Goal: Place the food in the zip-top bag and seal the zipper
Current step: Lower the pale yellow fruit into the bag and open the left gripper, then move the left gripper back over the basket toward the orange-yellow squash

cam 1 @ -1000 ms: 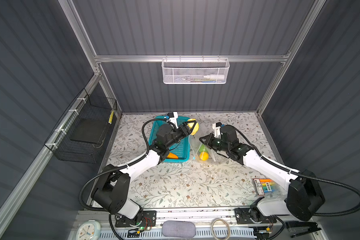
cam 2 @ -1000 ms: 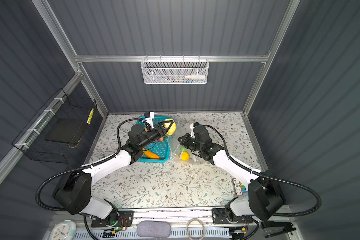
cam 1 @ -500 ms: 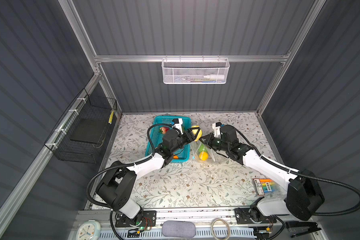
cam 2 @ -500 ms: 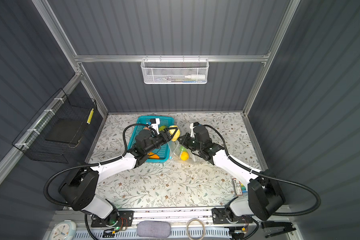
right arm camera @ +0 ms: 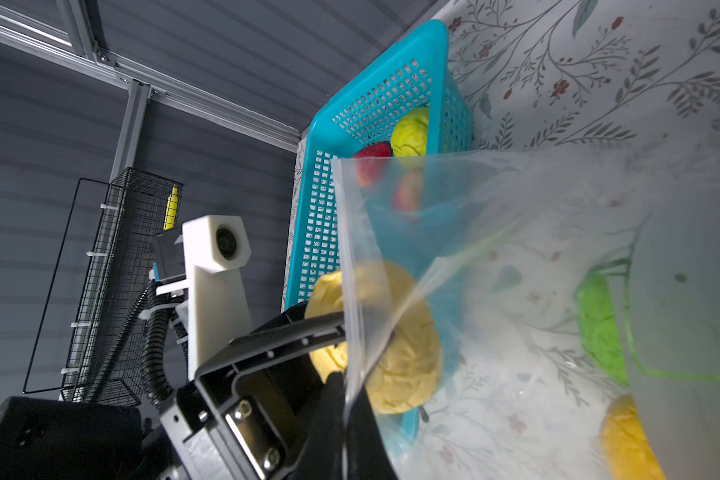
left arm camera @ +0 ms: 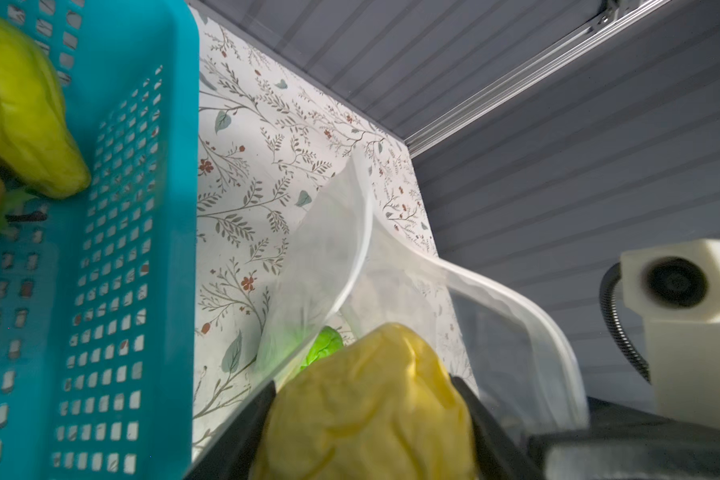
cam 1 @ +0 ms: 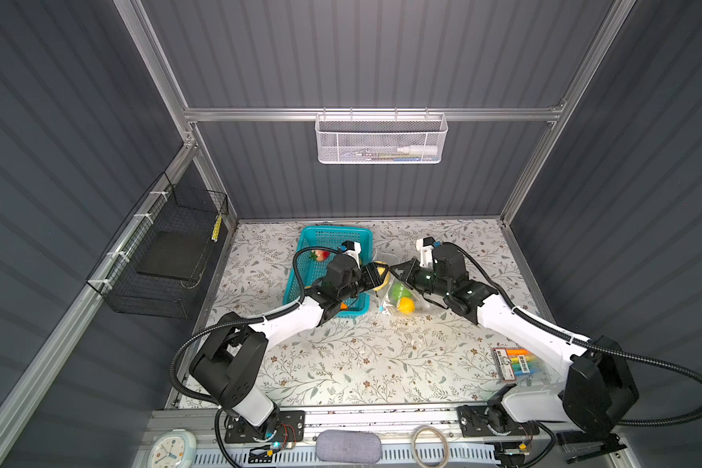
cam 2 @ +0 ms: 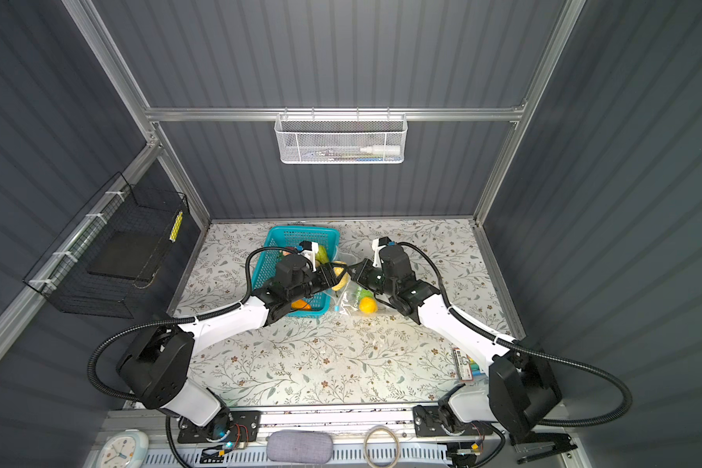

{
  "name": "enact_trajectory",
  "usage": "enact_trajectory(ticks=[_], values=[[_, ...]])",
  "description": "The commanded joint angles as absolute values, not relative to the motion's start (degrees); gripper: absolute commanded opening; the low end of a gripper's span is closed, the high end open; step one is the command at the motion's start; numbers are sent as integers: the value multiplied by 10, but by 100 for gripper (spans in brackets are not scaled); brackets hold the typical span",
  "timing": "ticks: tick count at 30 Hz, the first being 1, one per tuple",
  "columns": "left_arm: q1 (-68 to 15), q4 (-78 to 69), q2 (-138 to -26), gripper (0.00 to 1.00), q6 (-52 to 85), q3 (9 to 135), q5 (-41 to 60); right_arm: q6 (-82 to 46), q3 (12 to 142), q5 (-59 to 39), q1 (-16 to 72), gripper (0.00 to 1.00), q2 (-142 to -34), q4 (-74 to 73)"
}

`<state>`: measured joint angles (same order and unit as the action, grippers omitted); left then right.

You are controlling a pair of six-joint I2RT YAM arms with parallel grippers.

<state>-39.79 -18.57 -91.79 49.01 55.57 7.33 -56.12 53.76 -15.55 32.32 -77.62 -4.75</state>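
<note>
Floral surface (cam 1: 381, 356), mid-frame: left gripper (cam 1: 377, 276) clamping yellow toy fruit (left arm camera: 371, 399); right gripper (cam 1: 396, 270) pinching limp, likely slippery zip-top bag (right arm camera: 537, 232) rim.

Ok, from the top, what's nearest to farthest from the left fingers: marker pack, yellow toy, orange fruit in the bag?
1. yellow toy, held in the left fingers
2. orange fruit, inside the bag
3. marker pack, front right corner
</note>
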Motion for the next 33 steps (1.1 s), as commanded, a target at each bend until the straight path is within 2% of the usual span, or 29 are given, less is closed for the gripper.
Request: enact_trajectory(ticks=[1, 6, 11, 21, 22, 23, 24, 33], values=[[-405, -125, -931, 67, 461, 589, 64, -551, 537, -164, 327, 0, -776, -63], [-405, -111, -929, 81, 461, 602, 69, -549, 534, -165, 328, 0, -782, -62], [-405, -85, -922, 88, 448, 630, 85, -544, 533, -164, 328, 0, -784, -57], [-404, -33, -909, 91, 420, 688, 108, -526, 528, -145, 328, 0, -778, -29], [-404, -25, -905, 92, 414, 693, 105, -523, 526, -142, 328, 0, -776, -26], [-404, -16, -898, 99, 404, 699, 100, -522, 524, -138, 327, 0, -774, -24], [-403, -2, -892, 99, 393, 706, 93, -520, 523, -136, 327, 0, -774, -22], [-353, 128, -851, 99, 330, 765, 76, -514, 530, -136, 327, 0, -780, -19]])
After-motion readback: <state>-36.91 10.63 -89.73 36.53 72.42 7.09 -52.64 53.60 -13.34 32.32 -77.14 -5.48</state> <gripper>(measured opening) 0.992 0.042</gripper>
